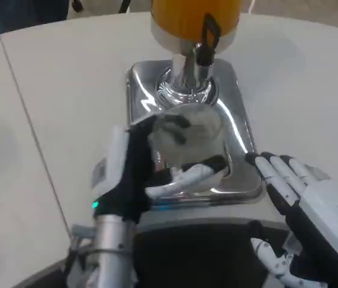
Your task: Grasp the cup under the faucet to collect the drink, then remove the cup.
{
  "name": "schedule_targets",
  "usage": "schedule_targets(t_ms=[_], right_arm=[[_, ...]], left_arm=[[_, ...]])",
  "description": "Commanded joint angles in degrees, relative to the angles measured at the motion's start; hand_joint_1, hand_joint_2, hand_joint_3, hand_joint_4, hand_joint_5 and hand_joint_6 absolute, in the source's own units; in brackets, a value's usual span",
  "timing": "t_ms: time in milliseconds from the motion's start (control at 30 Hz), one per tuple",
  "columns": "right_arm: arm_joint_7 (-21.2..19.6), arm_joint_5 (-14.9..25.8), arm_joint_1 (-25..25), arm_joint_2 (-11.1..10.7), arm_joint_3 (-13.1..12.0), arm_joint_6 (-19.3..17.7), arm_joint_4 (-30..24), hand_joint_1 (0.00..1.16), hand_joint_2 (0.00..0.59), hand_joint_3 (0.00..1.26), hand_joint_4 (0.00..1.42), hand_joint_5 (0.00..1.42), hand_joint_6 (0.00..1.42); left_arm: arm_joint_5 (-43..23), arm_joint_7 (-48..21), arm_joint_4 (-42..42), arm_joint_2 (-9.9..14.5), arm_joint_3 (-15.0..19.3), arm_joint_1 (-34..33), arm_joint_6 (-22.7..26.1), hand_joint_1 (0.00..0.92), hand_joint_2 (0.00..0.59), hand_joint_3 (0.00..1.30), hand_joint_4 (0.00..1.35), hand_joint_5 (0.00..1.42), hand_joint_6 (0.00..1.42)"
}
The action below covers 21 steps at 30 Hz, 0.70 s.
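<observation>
Left hand (134,174) wraps the clear plastic cup (190,141) from nine o'clock; cup upright above the shiny steel drip tray (241,129), just toward six o'clock of the black-handled faucet (203,45). Right hand (304,204) at four o'clock, fingers spread, holding nothing

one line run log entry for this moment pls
left hand: grips cup | cup: above drip tray, under faucet | right hand: open, beside tray
</observation>
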Motion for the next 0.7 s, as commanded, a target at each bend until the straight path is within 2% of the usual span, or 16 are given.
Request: schedule_targets(t_ms=[33, 467, 600, 700], right_arm=[[1.71, -0.64, -0.30, 0.48, 0.12, 0.83, -1.95, 0.28, 0.586, 0.00, 0.00, 0.00, 0.05], [3.81, -2.22, -1.76, 2.02, 0.65, 2.19, -2.14, 0.28, 0.586, 0.00, 0.00, 0.00, 0.05], [4.01, -1.71, -2.57, 1.68, -0.13, 2.58, -1.17, 0.29, 0.586, 0.00, 0.00, 0.00, 0.05], [3.89, -1.55, -3.31, 1.62, -0.49, 2.97, -0.59, 0.29, 0.586, 0.00, 0.00, 0.00, 0.05]], left_arm=[[0.38, 3.91, 7.88, -1.51, -2.10, -5.99, -1.84, 0.695, 0.058, 1.18, 1.17, 1.42, 1.42], [0.65, 16.80, 28.67, -1.49, -3.27, -18.64, -2.03, 0.695, 0.069, 1.14, 1.12, 1.41, 1.42], [0.93, 20.47, 33.01, -0.95, -3.93, -20.31, -1.84, 0.691, 0.092, 1.07, 1.11, 1.38, 1.42], [1.54, 22.58, 35.45, -0.68, -5.35, -20.96, -1.74, 0.634, 0.120, 0.91, 1.12, 1.28, 1.42]])
